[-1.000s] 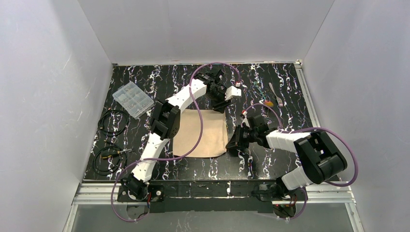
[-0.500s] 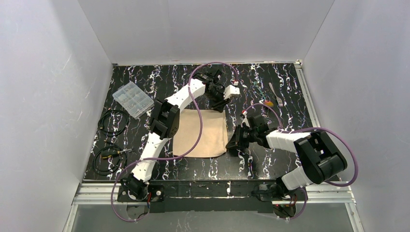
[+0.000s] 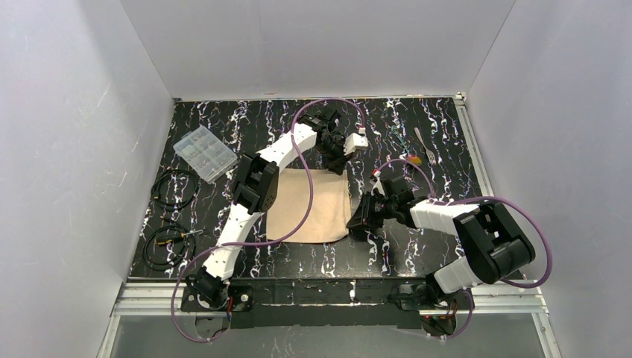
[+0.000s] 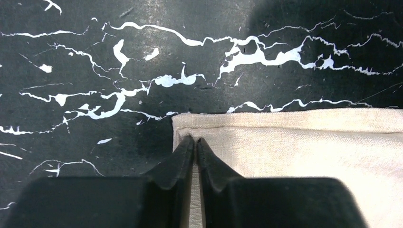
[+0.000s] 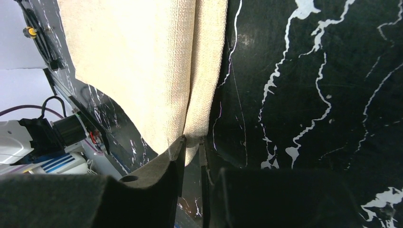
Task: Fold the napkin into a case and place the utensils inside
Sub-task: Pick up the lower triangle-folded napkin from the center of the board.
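The napkin (image 3: pixel 309 205) lay at mid-worktop (image 3: pixel 417 119). The left claw (image 4: pixel 195 141) was closed on its far right corner. The right claw (image 5: pixel 190 142) pinched its near right edge. Folding had apparently begun; next, both claws should carry that side leftward together.

1. The napkin (image 5: pixel 142 57) is a tan cloth that fills the view from 10 to 12 o'clock. It shows two layers, with a seam-like fold line down its right side.
2. Its lower end narrows toward 6 o'clock, where the right gripper (image 5: pixel 192 141) has its dark jaws pinched on that edge, with cloth between them.
3. The black, white-veined bench (image 5: pixel 309 71) spans 1 to 5 o'clock.
4. At 8 o'clock, a purple cable (image 5: pixel 19 109) runs above a white arm casing (image 5: pixel 12 142).
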`<state>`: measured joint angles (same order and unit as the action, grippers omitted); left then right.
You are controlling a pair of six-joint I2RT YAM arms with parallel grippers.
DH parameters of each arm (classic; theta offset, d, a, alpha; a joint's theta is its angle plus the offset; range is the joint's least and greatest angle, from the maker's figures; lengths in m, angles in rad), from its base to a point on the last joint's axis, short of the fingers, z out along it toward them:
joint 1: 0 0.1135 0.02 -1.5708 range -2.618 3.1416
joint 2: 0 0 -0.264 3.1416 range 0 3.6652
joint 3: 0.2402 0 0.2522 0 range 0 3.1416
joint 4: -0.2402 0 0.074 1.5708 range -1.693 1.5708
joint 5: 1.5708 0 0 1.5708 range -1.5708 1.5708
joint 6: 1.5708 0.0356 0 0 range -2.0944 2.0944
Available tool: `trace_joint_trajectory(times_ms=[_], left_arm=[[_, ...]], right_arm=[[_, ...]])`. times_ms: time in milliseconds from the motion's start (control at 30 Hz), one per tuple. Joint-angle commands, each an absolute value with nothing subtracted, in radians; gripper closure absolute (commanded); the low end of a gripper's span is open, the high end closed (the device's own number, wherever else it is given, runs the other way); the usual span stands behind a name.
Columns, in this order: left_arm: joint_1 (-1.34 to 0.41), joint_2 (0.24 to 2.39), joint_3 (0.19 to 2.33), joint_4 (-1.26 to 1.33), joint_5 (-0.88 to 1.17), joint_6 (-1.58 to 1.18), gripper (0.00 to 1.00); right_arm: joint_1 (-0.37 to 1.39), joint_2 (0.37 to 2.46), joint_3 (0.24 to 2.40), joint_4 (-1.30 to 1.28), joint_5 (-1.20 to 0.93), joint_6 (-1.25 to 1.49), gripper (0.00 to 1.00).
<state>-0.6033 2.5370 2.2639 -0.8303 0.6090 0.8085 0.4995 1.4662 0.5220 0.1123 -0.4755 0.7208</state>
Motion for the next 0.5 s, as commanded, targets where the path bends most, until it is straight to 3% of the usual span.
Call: trace_joint_trajectory(times_ms=[0,200,467], left_arm=[[-0.605,2.553,2.27,-0.856,0.604,0.782,1.0],[-0.606,2.561,2.274,-0.828,0.55,0.713,1.0],[-0.606,2.57,2.267,-0.755,0.489,0.6,1.0]], right_arm=[[0.505,1.468,0.543,0.146,-0.494,0.735,0.76],[0.529,1.479,0.55,0.107,-0.471,0.717,0.78],[0.543,1.423,0.538,0.015,-0.438,0.673,0.69]])
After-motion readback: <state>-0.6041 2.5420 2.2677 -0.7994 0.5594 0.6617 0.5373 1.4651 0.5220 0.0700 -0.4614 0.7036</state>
